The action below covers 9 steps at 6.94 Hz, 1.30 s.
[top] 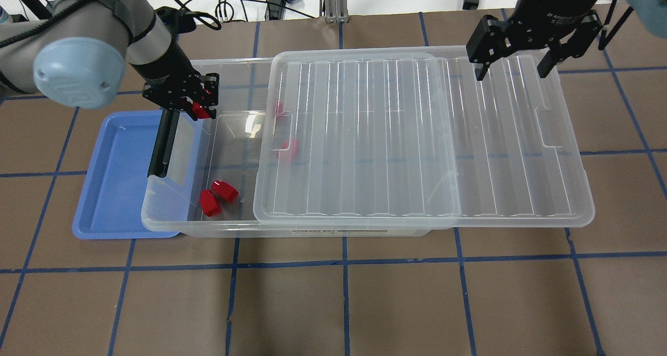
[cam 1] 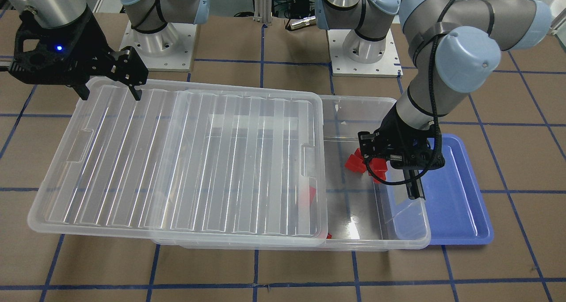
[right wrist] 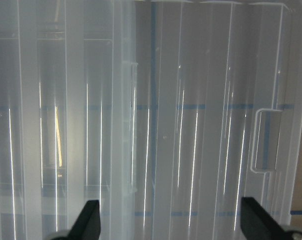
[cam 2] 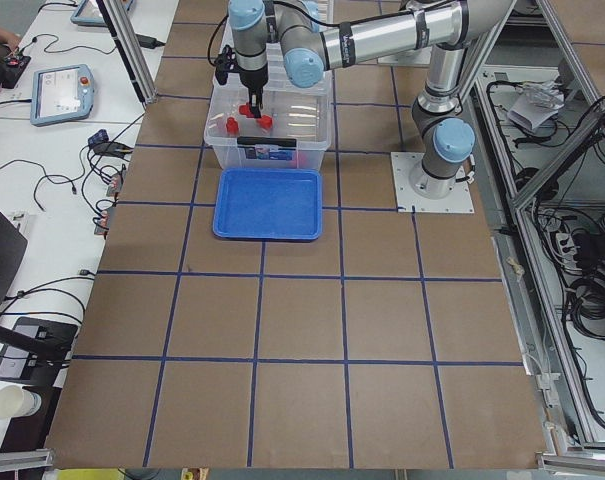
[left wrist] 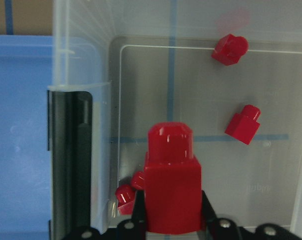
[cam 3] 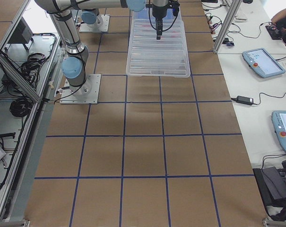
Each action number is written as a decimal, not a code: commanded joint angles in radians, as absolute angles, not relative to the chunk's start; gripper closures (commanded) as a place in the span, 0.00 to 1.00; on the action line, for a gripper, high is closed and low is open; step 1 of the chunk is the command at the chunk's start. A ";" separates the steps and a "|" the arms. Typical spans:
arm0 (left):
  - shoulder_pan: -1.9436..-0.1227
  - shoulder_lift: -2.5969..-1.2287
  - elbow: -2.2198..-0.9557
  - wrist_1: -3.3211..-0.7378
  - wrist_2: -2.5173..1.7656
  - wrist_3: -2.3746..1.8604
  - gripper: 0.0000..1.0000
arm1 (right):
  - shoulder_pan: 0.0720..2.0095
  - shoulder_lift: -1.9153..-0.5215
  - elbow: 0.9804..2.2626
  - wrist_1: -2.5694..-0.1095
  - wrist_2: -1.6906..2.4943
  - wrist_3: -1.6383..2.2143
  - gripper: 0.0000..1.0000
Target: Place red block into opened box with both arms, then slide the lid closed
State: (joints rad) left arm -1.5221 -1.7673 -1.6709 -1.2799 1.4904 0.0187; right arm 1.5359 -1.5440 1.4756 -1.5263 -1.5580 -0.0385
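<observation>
My left gripper [top: 200, 105] is shut on a red block [top: 199, 110], held nub-forward over the uncovered end of the clear box [top: 172, 230], just inside the black latch bar [top: 159, 147]. The left wrist view shows the red block [left wrist: 171, 185] clamped between the fingers of my left gripper [left wrist: 171, 212], above the box floor. The ribbed clear lid [top: 417, 137] covers most of the box and overhangs its other end. My right gripper [top: 511, 69] hangs open over that overhanging part of the lid [right wrist: 160, 125], with nothing between its fingers [right wrist: 88, 222].
Two loose red blocks [top: 218, 196] lie on the box floor by the near wall, and two more [top: 288, 147] show through the lid. A blue tray [top: 114, 189] lies under the latch end of the box. The arm bases [cam 1: 159, 36] stand behind the box.
</observation>
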 commanded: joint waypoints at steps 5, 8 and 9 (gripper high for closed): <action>-1.534 -1.850 -1.801 -1.077 1.491 -0.003 0.80 | 1.537 -1.542 1.470 -1.525 -1.555 -0.035 0.00; -1.534 -1.858 -1.861 -1.003 1.491 -0.003 0.80 | 1.534 -1.542 1.470 -1.526 -1.555 -0.035 0.00; -1.532 -1.876 -1.874 -0.980 1.491 -0.003 0.80 | 1.534 -1.542 1.470 -1.526 -1.554 -0.035 0.00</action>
